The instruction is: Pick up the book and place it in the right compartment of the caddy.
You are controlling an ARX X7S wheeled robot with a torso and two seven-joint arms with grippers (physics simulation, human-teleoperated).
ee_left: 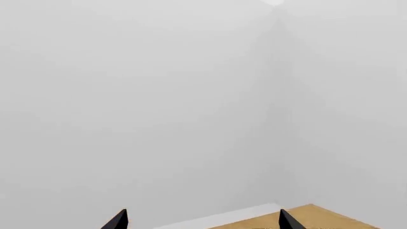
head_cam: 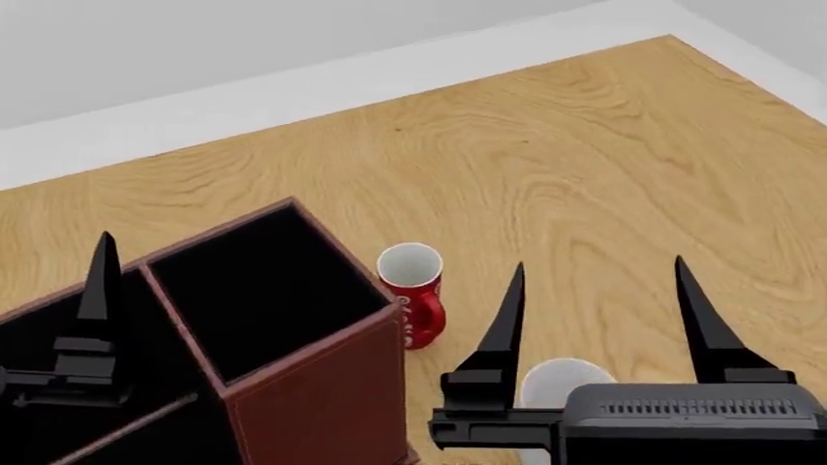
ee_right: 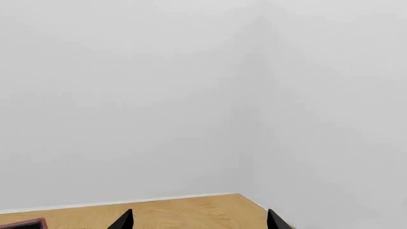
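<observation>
The reddish-brown caddy (head_cam: 317,387) stands at the lower left of the head view. Its tall, square, black-lined right compartment (head_cam: 259,286) is open on top and looks empty. The book is not in view in any frame. My right gripper (head_cam: 598,263) is open and empty, fingers pointing up, to the right of the caddy and in front of a white mug. It also shows in the right wrist view (ee_right: 199,211). My left gripper (ee_left: 203,210) is open and empty. Only one of its fingers (head_cam: 100,281) shows in the head view, over the caddy's lower sections.
A red mug (head_cam: 413,302) stands upright against the caddy's right side. A white mug (head_cam: 565,380) stands just right of it, partly hidden by my right gripper. Both rest on a wooden surface (head_cam: 582,155) bounded by a white skirting (head_cam: 323,82) and pale walls. A caddy corner (ee_right: 25,223) shows in the right wrist view.
</observation>
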